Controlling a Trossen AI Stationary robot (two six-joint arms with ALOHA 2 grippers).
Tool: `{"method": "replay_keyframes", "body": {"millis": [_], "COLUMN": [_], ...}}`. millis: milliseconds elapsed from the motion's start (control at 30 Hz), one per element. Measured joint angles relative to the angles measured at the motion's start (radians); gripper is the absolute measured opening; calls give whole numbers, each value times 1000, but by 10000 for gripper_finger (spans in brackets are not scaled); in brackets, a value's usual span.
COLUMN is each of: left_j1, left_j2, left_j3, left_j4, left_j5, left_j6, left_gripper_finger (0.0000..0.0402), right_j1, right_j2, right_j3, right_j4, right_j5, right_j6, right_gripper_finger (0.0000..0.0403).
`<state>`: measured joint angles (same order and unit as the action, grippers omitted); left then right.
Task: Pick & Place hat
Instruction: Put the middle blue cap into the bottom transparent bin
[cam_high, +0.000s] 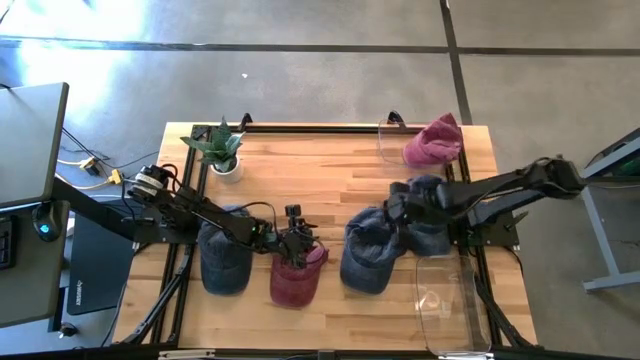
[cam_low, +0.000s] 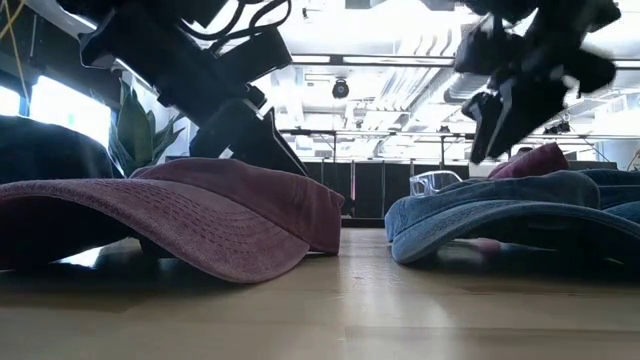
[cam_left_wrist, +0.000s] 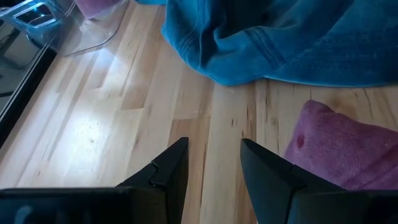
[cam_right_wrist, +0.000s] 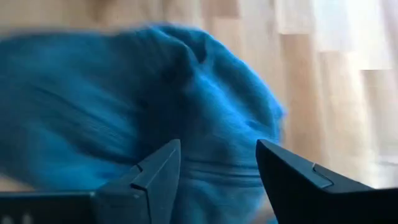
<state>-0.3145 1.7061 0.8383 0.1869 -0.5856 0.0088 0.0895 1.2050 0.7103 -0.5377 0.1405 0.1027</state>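
Lowest in the high frame I see the maroon cap (cam_high: 294, 280) at bottom centre, with my left gripper (cam_high: 293, 243) just above it, fingers parted and empty. Left of it lies a dark blue cap (cam_high: 224, 258); right of centre lies the blue cap (cam_high: 368, 255). My right gripper (cam_high: 400, 208) hovers over it, fingers spread, nothing held. Farther up, a pink hat (cam_high: 433, 141) sits upper right, a plant (cam_high: 220, 148) upper left.
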Motion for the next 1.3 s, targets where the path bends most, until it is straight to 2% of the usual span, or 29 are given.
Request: {"method": "replay_keyframes", "body": {"millis": [67,300,400,500,567,633,800,867,967,1033,1100,1133,1233,1300], "left_j1": [0,0,0,0,-9,-33,-103,-134,-204,-253,-290,-307,-344,-349], "left_j2": [0,0,0,0,-5,-51,-128,-141,-181,-195,-194,-193,-193,-188], "left_j3": [0,0,0,0,6,17,73,87,102,102,102,101,100,100], "left_j4": [2,21,21,18,-20,-115,-289,-333,-377,-391,-393,-399,-396,-395], "left_j5": [0,4,6,-8,-52,-141,-336,-396,-496,-544,-562,-568,-537,-453], "left_j6": [11,21,21,22,30,30,-7,-17,-21,-17,-14,-12,-4,-3], "left_gripper_finger": [140,140,140,140,140,140,140,140,140,140,140,140,140,140], "right_j1": [28,42,42,42,42,42,25,11,-8,-18,-19,-13,11,30], "right_j2": [50,226,275,288,280,267,230,229,227,227,227,227,236,250], "right_j3": [0,2,2,3,23,67,233,294,362,381,379,365,276,193], "right_j4": [-1,61,100,145,143,138,117,117,169,180,173,172,192,242], "right_j5": [51,36,36,39,66,124,280,379,562,614,564,503,258,102], "right_j6": [-15,-26,-50,-81,-106,-137,-262,-346,-447,-477,-465,-443,-364,-320], "right_gripper_finger": [212,191,151,85,33,11,18,7,11,10,5,5,9,6]}}
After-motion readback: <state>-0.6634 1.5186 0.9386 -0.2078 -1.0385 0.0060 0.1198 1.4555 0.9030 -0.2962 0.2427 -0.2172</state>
